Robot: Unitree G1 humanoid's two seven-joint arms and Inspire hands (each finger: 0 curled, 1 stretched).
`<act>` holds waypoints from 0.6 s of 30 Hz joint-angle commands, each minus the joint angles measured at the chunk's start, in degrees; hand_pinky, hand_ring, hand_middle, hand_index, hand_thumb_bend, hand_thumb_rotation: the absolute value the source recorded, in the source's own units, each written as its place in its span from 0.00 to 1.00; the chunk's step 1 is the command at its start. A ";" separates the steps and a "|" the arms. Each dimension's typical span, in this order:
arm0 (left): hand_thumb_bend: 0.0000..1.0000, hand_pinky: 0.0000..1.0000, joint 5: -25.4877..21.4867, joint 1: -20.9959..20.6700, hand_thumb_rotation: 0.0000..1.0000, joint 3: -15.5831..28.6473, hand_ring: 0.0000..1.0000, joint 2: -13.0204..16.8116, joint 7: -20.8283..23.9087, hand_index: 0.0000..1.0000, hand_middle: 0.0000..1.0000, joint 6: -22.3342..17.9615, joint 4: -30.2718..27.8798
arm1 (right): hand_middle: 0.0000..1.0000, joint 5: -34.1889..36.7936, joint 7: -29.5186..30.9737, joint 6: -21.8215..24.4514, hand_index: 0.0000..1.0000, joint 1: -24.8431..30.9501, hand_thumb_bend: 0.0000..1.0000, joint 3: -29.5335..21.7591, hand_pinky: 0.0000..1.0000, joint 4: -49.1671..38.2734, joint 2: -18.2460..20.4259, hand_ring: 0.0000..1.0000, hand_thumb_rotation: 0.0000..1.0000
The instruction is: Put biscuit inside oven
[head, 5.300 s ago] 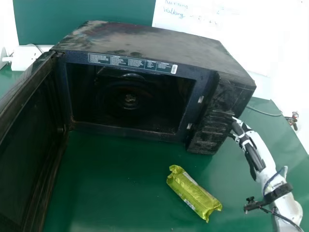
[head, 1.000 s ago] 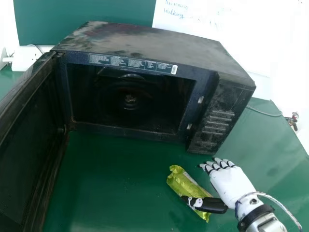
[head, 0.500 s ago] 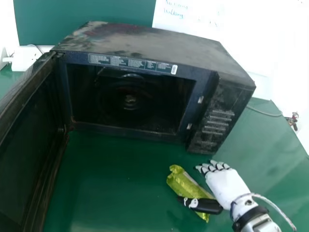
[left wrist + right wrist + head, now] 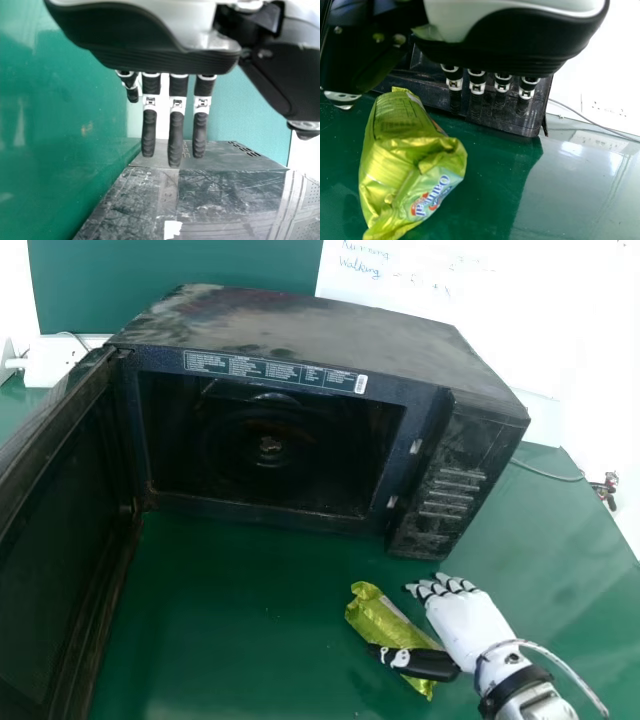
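Observation:
In the head view the right hand [image 4: 468, 628] is over the near right side of the table, its thumb across the biscuit packet [image 4: 385, 623] and its fingers extended beyond the packet's right side. The right wrist view has the right hand [image 4: 520, 40] with straight fingers, and the yellow-green biscuit packet [image 4: 405, 155] lying on the table, not gripped. The black oven [image 4: 300, 325] stands with its door [image 4: 65, 540] swung wide at the left; its cavity is dark. The left hand [image 4: 175, 130], in the left wrist view, has straight fingers and holds nothing.
Green table surface [image 4: 230, 610] lies in front of the oven. A white socket box [image 4: 55, 358] sits behind at the left, a cable [image 4: 548, 472] runs out to the right, and a white board with writing [image 4: 430, 285] stands behind.
The right hand has come from the oven's right-hand panel to the packet, then shifted slightly left. Its thumb now lies over the packet, which has kept its place.

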 commanded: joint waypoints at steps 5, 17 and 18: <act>1.00 0.38 -0.17 1.04 0.49 0.64 0.51 0.36 -0.15 0.56 0.47 0.26 -0.45 | 0.95 0.11 -0.50 0.11 0.94 -0.13 0.96 0.89 0.97 1.39 -0.12 1.00 0.98; 1.00 0.33 -0.37 1.24 0.49 0.83 0.43 0.41 -0.35 0.55 0.42 0.05 -0.69 | 0.95 1.64 2.13 1.39 0.93 1.25 0.95 1.39 0.95 -0.75 0.25 1.00 0.98; 1.00 0.34 -0.43 1.20 0.48 0.86 0.43 0.43 -0.41 0.55 0.42 0.11 -0.64 | 0.94 1.81 2.50 1.59 0.93 1.44 0.95 1.36 0.94 -1.01 0.21 1.00 0.97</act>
